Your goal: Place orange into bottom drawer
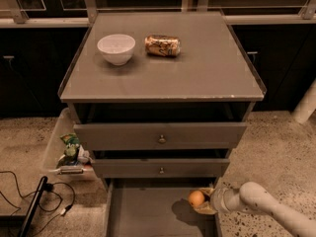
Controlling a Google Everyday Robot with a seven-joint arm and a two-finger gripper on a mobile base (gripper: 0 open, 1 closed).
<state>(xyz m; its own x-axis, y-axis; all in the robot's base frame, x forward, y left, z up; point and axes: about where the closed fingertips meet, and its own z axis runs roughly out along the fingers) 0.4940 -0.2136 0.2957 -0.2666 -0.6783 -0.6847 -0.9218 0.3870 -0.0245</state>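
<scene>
The orange [196, 198] is a small round fruit held at the right side of the open bottom drawer [143, 214], just above its grey floor, where it casts a shadow. My gripper [205, 202] comes in from the lower right on a white arm and is shut on the orange. The drawer is pulled out below the two taller grey drawer fronts with brass knobs.
A white bowl [116, 48] and a tan-and-brown can [162, 45] lying on its side sit on the cabinet top. A clear bin [65, 152] with small items stands left of the drawers. Black cables [29, 201] lie on the floor at the lower left.
</scene>
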